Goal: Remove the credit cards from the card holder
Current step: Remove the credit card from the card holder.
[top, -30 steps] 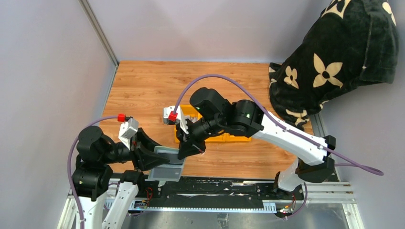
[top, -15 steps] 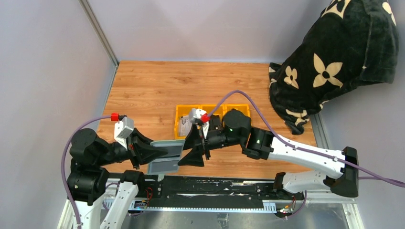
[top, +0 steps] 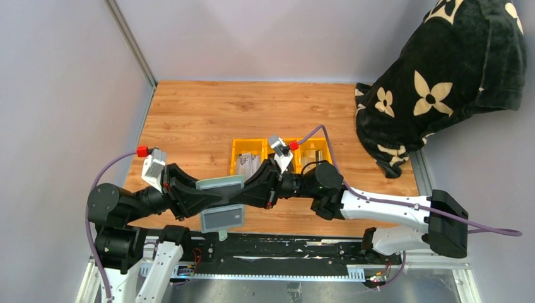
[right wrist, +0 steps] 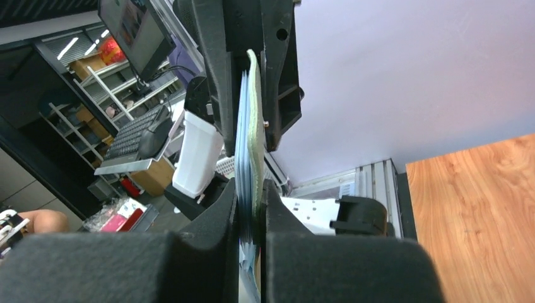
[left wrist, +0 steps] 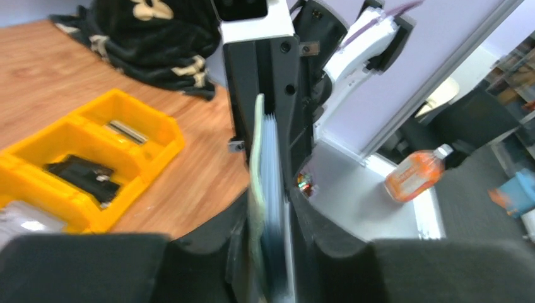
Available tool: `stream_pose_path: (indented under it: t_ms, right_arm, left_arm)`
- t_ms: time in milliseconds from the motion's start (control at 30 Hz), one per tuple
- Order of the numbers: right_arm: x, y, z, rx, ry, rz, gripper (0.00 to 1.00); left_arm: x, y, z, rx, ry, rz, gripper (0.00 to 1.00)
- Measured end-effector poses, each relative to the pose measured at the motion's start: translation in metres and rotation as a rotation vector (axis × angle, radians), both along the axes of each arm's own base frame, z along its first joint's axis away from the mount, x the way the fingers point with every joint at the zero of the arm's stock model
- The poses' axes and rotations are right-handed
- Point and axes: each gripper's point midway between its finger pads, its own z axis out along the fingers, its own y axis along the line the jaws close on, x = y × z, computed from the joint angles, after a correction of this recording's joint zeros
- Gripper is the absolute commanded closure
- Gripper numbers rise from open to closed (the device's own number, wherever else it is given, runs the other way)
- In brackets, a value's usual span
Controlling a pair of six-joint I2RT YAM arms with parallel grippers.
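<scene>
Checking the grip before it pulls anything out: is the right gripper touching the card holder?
Touching. The right wrist view shows the right gripper with its jaws pressed against both faces of the card holder, no gap.

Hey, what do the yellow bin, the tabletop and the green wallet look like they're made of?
The bin looks like hard plastic: glossy, uniform yellow, moulded dividers. The tabletop looks like wood or wood-look laminate: grain pattern, smooth sheen. The wallet seems soft and matte, leather-like or fabric, unclear which: its thin green edge curves.
</scene>
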Motion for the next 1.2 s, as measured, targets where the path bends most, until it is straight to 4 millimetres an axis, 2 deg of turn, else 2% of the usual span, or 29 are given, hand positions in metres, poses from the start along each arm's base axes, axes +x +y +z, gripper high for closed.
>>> stream_pose_path:
  t_ms: [33,100,133,200,300,400,433,533,667,833,933,967,1000,1100,1200]
  right_arm:
    - [0.0,0.0,-0.002,-0.014,0.011,0.004,1.0]
    - [-0.001,-0.002,-0.009,-0.082,0.023,0.012,1.0]
    - [-0.002,-0.002,-0.011,-0.133,0.019,0.014,1.0]
    - [-0.003,-0.001,-0.008,-0.261,-0.023,0.023,1.0]
    - [-0.009,-0.004,0.006,-0.383,-0.111,0.06,1.0]
    - [-0.012,-0.006,0.008,-0.496,-0.176,0.101,1.0]
    - [-0.011,-0.005,0.004,-0.542,-0.192,0.113,1.0]
    - [-0.008,-0.001,-0.021,-0.692,-0.216,0.162,1.0]
    - [-0.008,0.006,-0.045,-0.831,-0.228,0.222,1.0]
    - [-0.012,0.007,-0.05,-0.906,-0.251,0.266,1.0]
    - [-0.013,0.007,-0.048,-0.923,-0.268,0.28,0.99]
    - [-0.013,0.007,-0.046,-0.925,-0.273,0.285,0.94]
    - [-0.013,0.006,-0.046,-0.927,-0.277,0.288,0.84]
    - [-0.015,0.006,-0.045,-0.926,-0.281,0.299,0.57]
    - [-0.016,0.009,-0.04,-0.865,-0.299,0.302,0.49]
  left_arm:
    - [0.0,0.0,-0.001,0.008,-0.003,0.004,0.42]
    - [-0.001,0.002,-0.005,0.037,-0.015,0.008,0.34]
    - [-0.002,0.002,-0.007,0.052,-0.008,0.009,0.31]
    - [-0.005,0.002,-0.011,0.083,-0.007,-0.017,0.31]
    - [-0.009,0.0,-0.021,0.109,0.026,-0.074,0.38]
    - [-0.01,-0.002,-0.032,0.12,0.066,-0.124,0.51]
    - [-0.011,-0.002,-0.036,0.121,0.077,-0.139,0.57]
    - [-0.014,-0.003,-0.044,0.124,0.102,-0.171,0.67]
    - [-0.013,-0.003,-0.057,0.129,0.137,-0.184,0.73]
    - [-0.017,-0.004,-0.069,0.124,0.164,-0.22,0.73]
    - [-0.022,-0.004,-0.073,0.121,0.16,-0.236,0.86]
    - [-0.024,-0.004,-0.073,0.121,0.151,-0.24,0.93]
    - [-0.025,-0.004,-0.072,0.12,0.144,-0.245,0.98]
    - [-0.027,-0.003,-0.071,0.121,0.125,-0.25,1.0]
    - [-0.029,-0.003,-0.068,0.122,0.122,-0.248,1.0]
